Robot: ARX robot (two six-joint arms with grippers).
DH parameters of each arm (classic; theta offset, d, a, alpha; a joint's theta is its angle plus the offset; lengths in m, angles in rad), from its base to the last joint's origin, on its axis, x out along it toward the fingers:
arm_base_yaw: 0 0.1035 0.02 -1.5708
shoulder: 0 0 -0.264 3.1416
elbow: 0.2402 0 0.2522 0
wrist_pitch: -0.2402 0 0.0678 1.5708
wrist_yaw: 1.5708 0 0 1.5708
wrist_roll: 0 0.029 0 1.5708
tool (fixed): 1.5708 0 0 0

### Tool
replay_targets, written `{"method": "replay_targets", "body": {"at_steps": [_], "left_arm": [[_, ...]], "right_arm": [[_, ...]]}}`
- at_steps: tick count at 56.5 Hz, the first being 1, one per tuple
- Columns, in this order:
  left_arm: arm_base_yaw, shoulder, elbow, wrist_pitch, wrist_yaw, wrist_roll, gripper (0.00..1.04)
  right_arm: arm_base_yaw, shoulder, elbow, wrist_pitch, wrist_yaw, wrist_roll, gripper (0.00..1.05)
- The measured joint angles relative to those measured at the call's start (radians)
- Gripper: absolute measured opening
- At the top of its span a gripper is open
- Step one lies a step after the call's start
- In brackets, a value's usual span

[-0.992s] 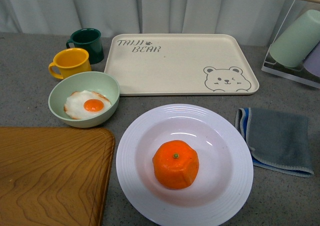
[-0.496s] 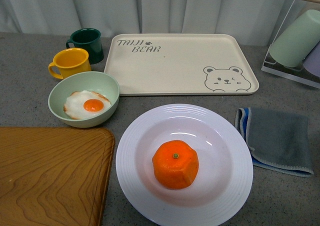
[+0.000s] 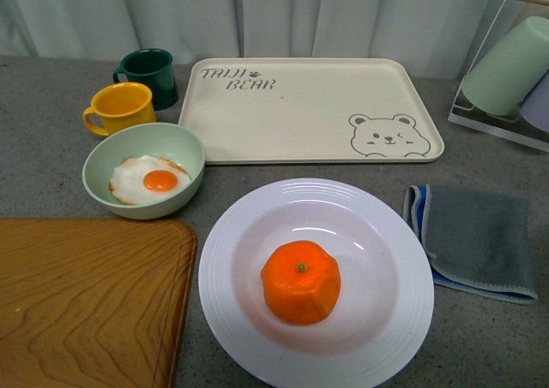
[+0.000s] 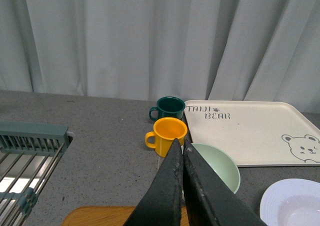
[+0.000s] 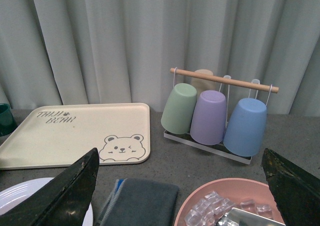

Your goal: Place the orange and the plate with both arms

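Left gripper (image 4: 181, 142) fully closed, empty; right gripper (image 5: 179, 153) wide open, empty. One orange (image 3: 301, 281) on one plate (image 3: 219, 276), between grippers. One yellow mug (image 4: 167, 135), one green mug (image 4: 170, 107) beyond left gripper.

The orange (image 3: 301, 281) sits in the plate (image 3: 233, 319) on the counter (image 3: 43, 156); the tray (image 3: 300, 113) lies behind, the bowl (image 3: 187, 146) left, the cloth (image 3: 480, 242) right, the board (image 3: 86, 302) before the bowl.

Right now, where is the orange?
In the front view the orange sits in the well of the white plate, between the wooden board on the left and the grey cloth on the right.
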Motion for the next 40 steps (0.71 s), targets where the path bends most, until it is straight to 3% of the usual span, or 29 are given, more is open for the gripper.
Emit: {"method": "replay_targets", "body": {"at_steps": [13, 19, 21, 24, 30, 40], "left_arm": [[0.000, -0.068, 0.000, -0.068, 0.000, 0.000, 0.04], [0.000, -0.093, 0.000, -0.095, 0.000, 0.000, 0.04], [0.000, -0.130, 0.000, -0.136, -0.001, 0.000, 0.04], [0.000, -0.210, 0.000, -0.245, 0.002, 0.000, 0.04], [0.000, -0.259, 0.000, -0.266, 0.003, 0.000, 0.04], [0.000, -0.262, 0.000, -0.268, 0.003, 0.000, 0.04]], "right_arm": [[0.000, 0.000, 0.000, 0.000, 0.000, 0.000, 0.95], [0.078, 0.089, 0.026, -0.051, 0.193, -0.171, 0.95], [0.099, 0.130, 0.032, -0.041, 0.203, -0.206, 0.95], [0.141, 0.229, 0.050, -0.006, 0.183, -0.222, 0.95], [0.224, 0.444, 0.102, 0.065, 0.153, -0.134, 0.95], [0.285, 0.888, 0.232, 0.123, -0.048, 0.188, 0.95]]}}
